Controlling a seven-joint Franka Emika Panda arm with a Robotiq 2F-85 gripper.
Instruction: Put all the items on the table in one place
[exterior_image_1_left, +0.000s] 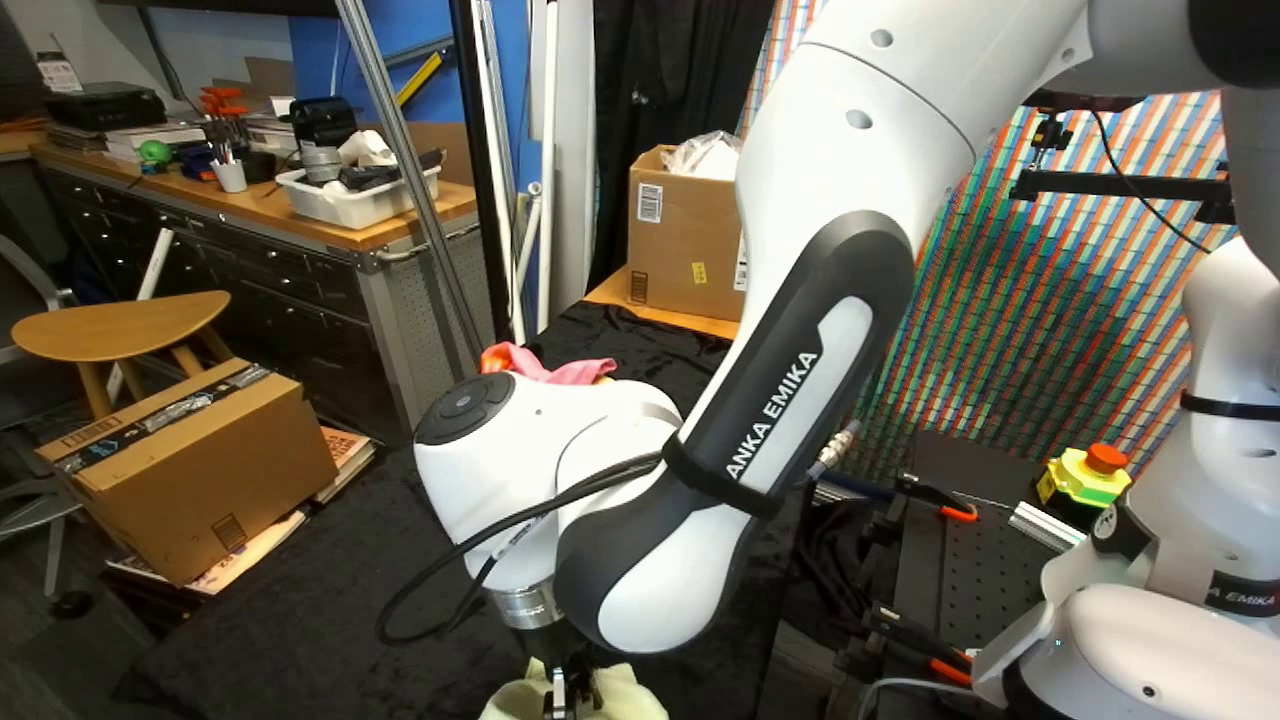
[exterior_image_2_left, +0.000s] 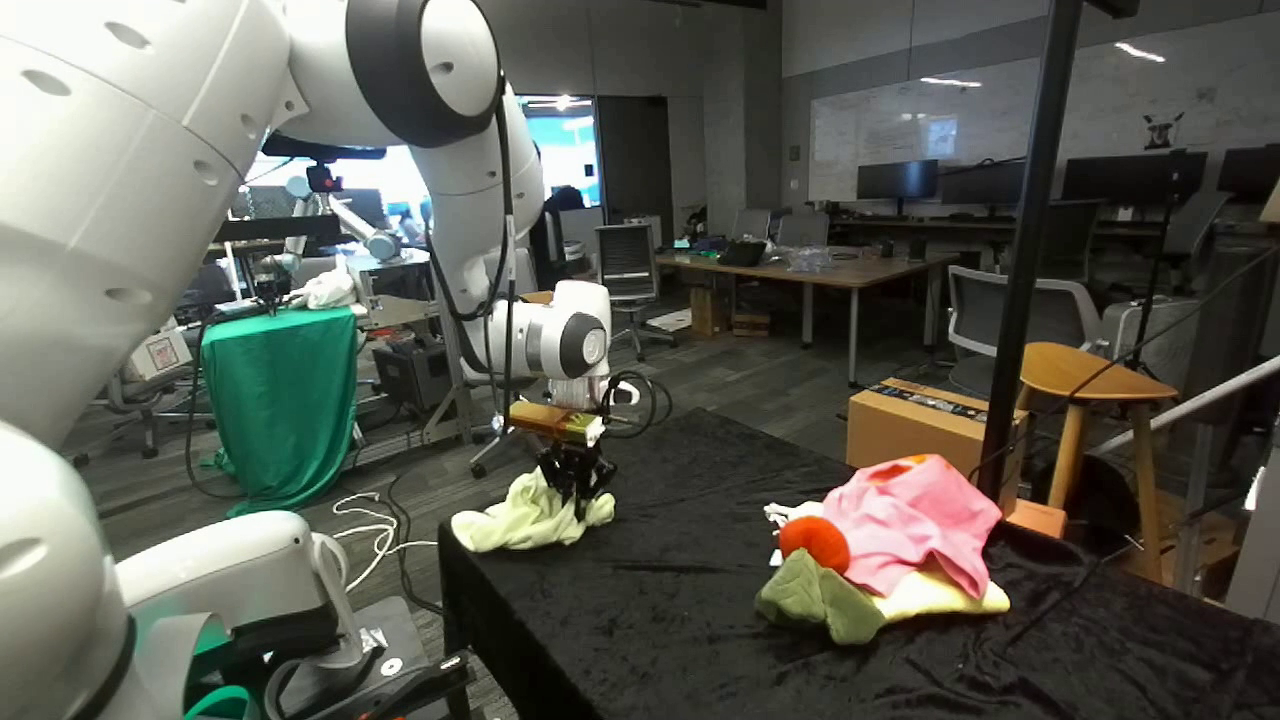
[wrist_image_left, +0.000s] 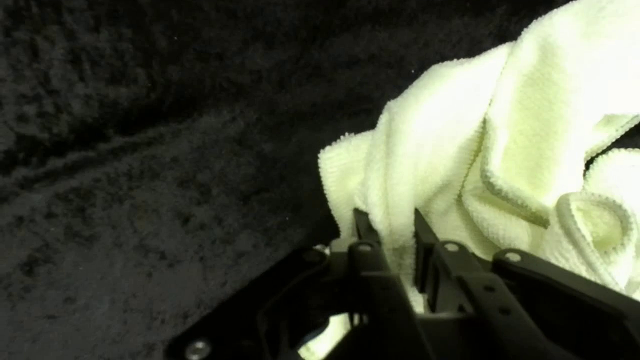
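One cloth (exterior_image_2_left: 528, 517): left, apart from right pile (exterior_image_2_left: 888, 548); presumably to join it.
Gripper (wrist_image_left: 391, 222): pinching a fold, likely for carrying.

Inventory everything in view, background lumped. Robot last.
Table cover: 1, black, foreground
Crumpled cloth: 1, pale green, on table cover
Yellow item: 1, pale yellow, on table cover
Pink cloth: 1, pink, partly over yellow item
Round item: 1, orange-red, beside pink cloth
Leaf-shaped item: count unclear, green, by round item
White item: count unclear, white, behind round item
Taped box: 1, brown, beside table cover
Open box: 1, brown, beyond table cover
Stool: 1, tan, by taped box
Bin: 1, white, on workbench
Emergency stop: 1, red-yellow, near arm base
Green drape: 1, green, background
Office chairs, clutter: many, mixed colours, background
Robot arm: 1, white-black, over table cover
Gripper: 1, black, pinching crumpled cloth
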